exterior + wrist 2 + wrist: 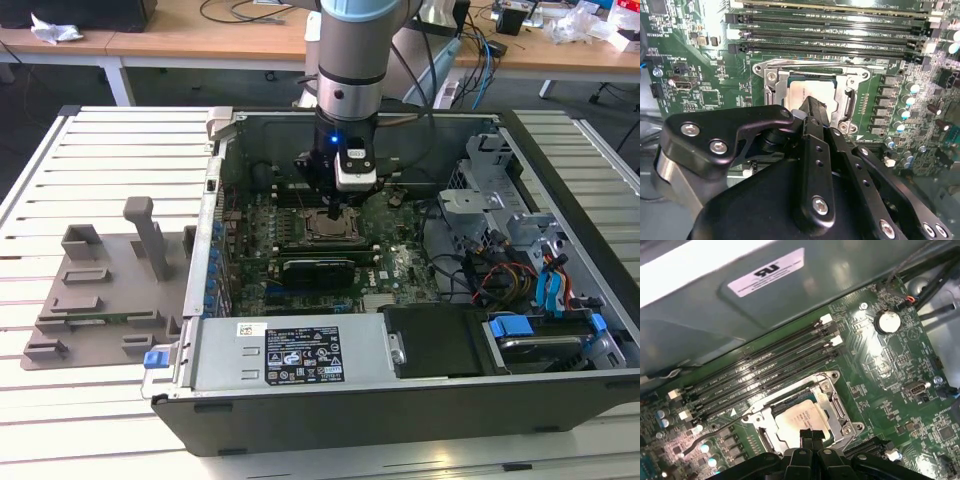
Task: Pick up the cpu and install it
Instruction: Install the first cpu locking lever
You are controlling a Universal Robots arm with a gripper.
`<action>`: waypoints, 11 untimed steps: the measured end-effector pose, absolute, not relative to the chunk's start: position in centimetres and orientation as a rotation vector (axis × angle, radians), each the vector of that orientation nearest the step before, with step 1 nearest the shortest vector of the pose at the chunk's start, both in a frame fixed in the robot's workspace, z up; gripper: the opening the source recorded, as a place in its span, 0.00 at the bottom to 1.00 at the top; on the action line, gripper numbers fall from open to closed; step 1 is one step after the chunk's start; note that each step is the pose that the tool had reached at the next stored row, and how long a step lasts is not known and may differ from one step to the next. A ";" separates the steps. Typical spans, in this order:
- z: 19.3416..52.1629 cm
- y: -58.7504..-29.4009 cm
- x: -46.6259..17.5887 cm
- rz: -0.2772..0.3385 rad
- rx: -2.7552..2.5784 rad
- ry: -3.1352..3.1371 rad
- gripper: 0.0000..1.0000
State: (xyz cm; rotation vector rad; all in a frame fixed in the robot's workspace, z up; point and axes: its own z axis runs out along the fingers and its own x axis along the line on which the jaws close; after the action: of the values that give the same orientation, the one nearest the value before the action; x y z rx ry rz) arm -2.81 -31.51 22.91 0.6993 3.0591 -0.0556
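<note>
Robot arm (350, 60), exterior view: a cylindrical wrist of silver-grey metal with a pale blue cap at the upper joint and dark seams between segments. Below the wrist sits a black housing bearing a small blue indicator light, with a white block mounted on its side. Thin dark cables run down alongside the arm. Gripper (812, 112), second wrist view: matte black linkage bars joined by silver round-head screws, pivoting on rounded black plates above a glossy black body with a silver-grey collar. In the first wrist view the gripper (811, 436) shows narrow black fingers above paired black links.
</note>
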 end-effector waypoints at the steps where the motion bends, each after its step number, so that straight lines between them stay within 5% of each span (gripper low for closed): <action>1: 22.9 -31.5 -2.8 -0.056 0.666 3.066 0.11; 11: 22.9 -31.5 -2.8 -0.055 0.465 3.101 0.11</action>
State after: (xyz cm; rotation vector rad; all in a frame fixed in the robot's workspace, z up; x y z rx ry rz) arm -2.81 -31.51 22.91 0.4645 3.1008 -0.0550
